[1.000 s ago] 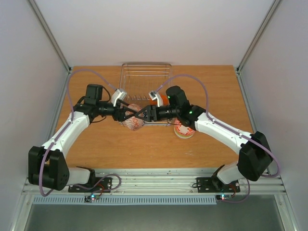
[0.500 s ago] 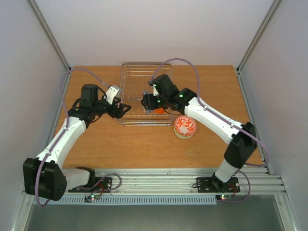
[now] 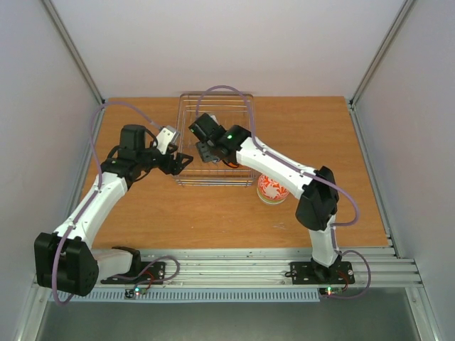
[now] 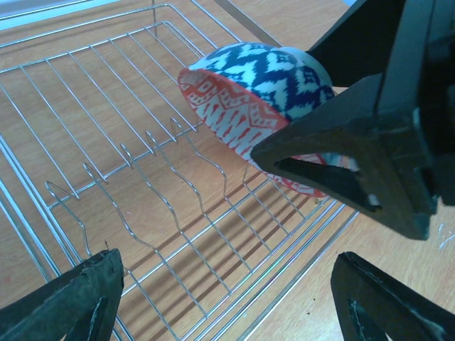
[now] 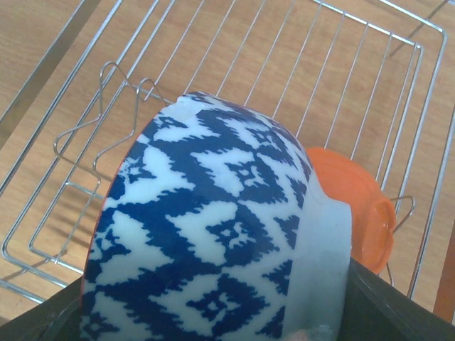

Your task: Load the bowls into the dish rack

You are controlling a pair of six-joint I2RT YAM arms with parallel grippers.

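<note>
The right gripper [image 3: 205, 150], clamped on the blue-and-white bowl [image 5: 213, 256] with a red-patterned inside, has swung in the last half second from the middle of the dish rack [image 3: 192, 106] toward its nine o'clock side. The load hangs tilted above the wires, not yet set down. The left gripper [image 3: 186, 162] stays spread and empty at the rack's eight o'clock edge; the orange bowl [image 5: 355, 206] is racked at four o'clock of the carried one, and a red-and-white bowl [image 3: 272, 189] waits on the table [image 3: 142, 213].
</note>
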